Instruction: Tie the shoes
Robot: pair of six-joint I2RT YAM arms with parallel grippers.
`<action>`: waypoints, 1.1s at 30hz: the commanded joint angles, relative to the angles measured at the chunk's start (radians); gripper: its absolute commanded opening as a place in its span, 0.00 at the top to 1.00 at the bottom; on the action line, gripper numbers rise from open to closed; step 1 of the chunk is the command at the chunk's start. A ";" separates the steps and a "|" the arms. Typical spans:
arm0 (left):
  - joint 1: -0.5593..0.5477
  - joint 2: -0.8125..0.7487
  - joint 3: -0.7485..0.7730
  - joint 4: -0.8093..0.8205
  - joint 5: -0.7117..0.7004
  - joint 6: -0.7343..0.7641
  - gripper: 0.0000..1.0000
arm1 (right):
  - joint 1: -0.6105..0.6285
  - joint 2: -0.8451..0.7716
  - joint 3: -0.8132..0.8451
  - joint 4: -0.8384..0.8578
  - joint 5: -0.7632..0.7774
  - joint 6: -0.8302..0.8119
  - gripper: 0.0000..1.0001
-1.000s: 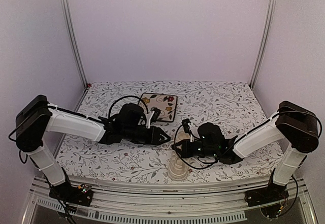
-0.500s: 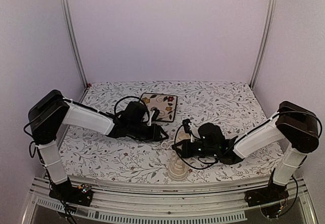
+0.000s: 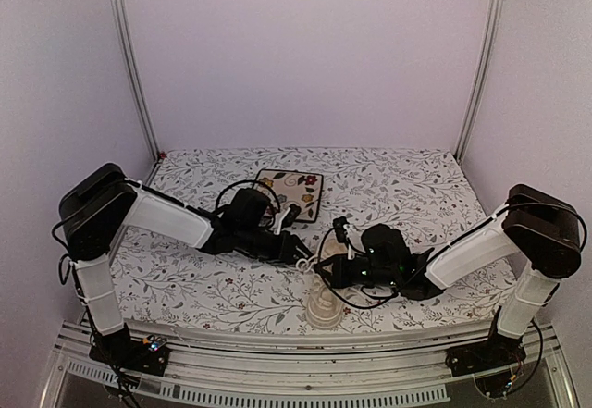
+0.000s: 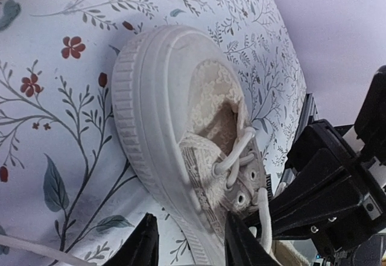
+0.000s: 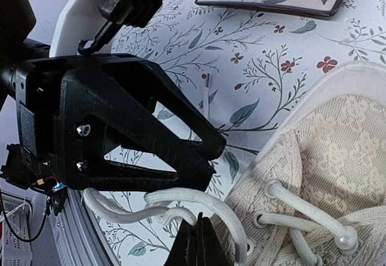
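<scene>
as right gripper [image 5: 197, 243] nips lace [image 5: 188, 196], shoe [image 5: 338, 133] rests

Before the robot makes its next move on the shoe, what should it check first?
1. Right gripper holding the lace: ok, shut on it.
2. Left gripper ready to grab: ok, open, nothing pinched.
3. Loose strand between the left fingers: not ok, it hangs outside them in the air.
4. Sneaker upright on its sole: ok.
5. Room between the two grippers: cannot tell, they look very close.
6. Bow tied: not ok, laces hang loose.
</scene>
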 commanded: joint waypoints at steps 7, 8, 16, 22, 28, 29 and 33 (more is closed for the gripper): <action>0.007 -0.008 -0.059 0.153 0.105 -0.031 0.63 | 0.007 -0.005 -0.004 -0.017 0.016 0.008 0.98; 0.008 -0.008 -0.061 0.160 0.109 -0.034 0.63 | 0.007 -0.004 -0.004 -0.018 0.015 0.008 0.98; 0.001 -0.004 -0.065 0.192 0.125 -0.050 0.61 | 0.007 0.002 0.003 -0.021 0.012 0.008 0.98; -0.005 -0.001 -0.062 0.204 0.130 -0.055 0.59 | 0.007 0.002 0.005 -0.021 0.010 0.007 0.98; -0.006 0.004 -0.061 0.208 0.122 -0.067 0.57 | 0.007 0.003 0.005 -0.022 0.010 0.008 0.98; -0.006 0.005 -0.059 0.208 0.120 -0.069 0.57 | 0.007 0.003 0.004 -0.022 0.010 0.009 0.98; -0.006 0.011 -0.051 0.214 0.122 -0.075 0.56 | 0.007 0.003 0.006 -0.022 0.010 0.007 0.98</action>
